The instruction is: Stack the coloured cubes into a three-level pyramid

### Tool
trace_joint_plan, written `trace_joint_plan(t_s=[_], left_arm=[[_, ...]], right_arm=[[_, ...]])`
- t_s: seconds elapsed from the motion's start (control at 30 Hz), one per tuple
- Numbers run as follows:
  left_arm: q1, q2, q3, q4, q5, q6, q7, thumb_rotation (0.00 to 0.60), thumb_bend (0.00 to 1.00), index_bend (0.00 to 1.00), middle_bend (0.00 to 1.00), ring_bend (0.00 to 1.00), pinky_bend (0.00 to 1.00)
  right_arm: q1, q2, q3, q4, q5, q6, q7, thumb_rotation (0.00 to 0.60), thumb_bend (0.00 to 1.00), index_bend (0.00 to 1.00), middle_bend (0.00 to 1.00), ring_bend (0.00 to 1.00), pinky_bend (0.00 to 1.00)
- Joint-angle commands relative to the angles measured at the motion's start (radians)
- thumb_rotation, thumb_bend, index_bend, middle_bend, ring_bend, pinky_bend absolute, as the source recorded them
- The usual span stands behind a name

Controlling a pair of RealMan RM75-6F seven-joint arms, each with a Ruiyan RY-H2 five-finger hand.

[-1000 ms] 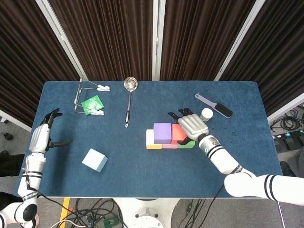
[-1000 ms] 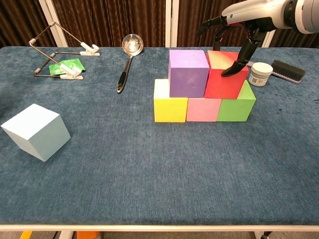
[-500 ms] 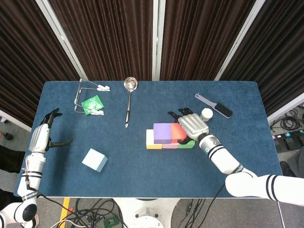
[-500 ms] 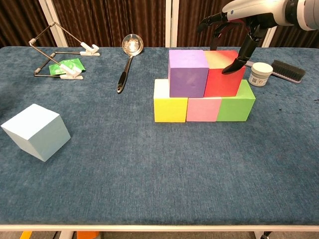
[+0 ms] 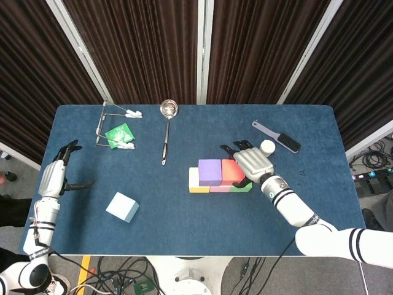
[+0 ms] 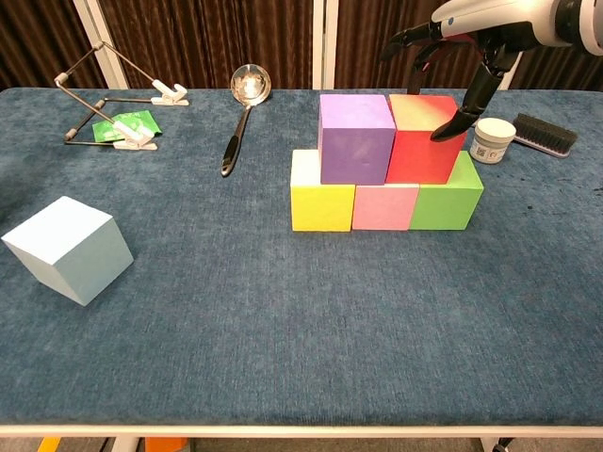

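Yellow cube (image 6: 320,193), pink cube (image 6: 384,206) and green cube (image 6: 448,198) form a row on the blue table. A purple cube (image 6: 355,138) and a red cube (image 6: 424,141) sit side by side on top of them. My right hand (image 6: 471,38) hovers over the red cube's far right corner, fingers spread and holding nothing; its thumb tip hangs by the cube's right edge. A light blue cube (image 6: 68,249) lies alone at the front left. My left hand (image 5: 58,174) is open at the table's left edge, apart from the light blue cube (image 5: 122,207).
A small white jar (image 6: 492,139) and a black brush (image 6: 544,132) lie just right of the stack, behind my right arm. A ladle (image 6: 240,104) lies behind the stack to the left. A wire stand with clips (image 5: 113,126) and a green packet (image 5: 118,134) are at the back left.
My right hand has barely moved and is still by the red cube. The red cube now sits squarer against the purple one. The left hand has not moved.
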Motion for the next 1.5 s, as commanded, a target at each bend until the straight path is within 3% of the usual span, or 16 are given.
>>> trace_joint_plan(t_s=[0.03,0.4,1.13,1.5], left_arm=[[0.000,-0.001,0.000,0.001,-0.002,0.000,0.001,0.600,0.02,0.06,0.15,0.03,0.14],[0.004,-0.001,0.001,0.007,-0.003,0.001,-0.007,0.600,0.02,0.06,0.15,0.03,0.14],[0.002,0.001,0.000,0.002,-0.003,0.000,-0.001,0.600,0.02,0.07,0.15,0.03,0.14],[0.006,0.006,0.000,-0.004,-0.001,0.005,-0.003,0.600,0.02,0.07,0.15,0.03,0.14]], right_arm=[[0.003,-0.010,0.000,0.005,0.007,0.008,-0.006,0.600,0.09,0.00,0.30,0.00,0.00],[0.007,-0.030,0.009,0.005,0.024,0.035,-0.022,0.600,0.11,0.00,0.36,0.00,0.00],[-0.002,-0.031,0.011,0.013,0.021,0.014,-0.011,0.600,0.11,0.00,0.36,0.00,0.00],[-0.007,-0.024,0.019,0.008,0.007,0.001,0.008,0.600,0.06,0.00,0.14,0.00,0.00]])
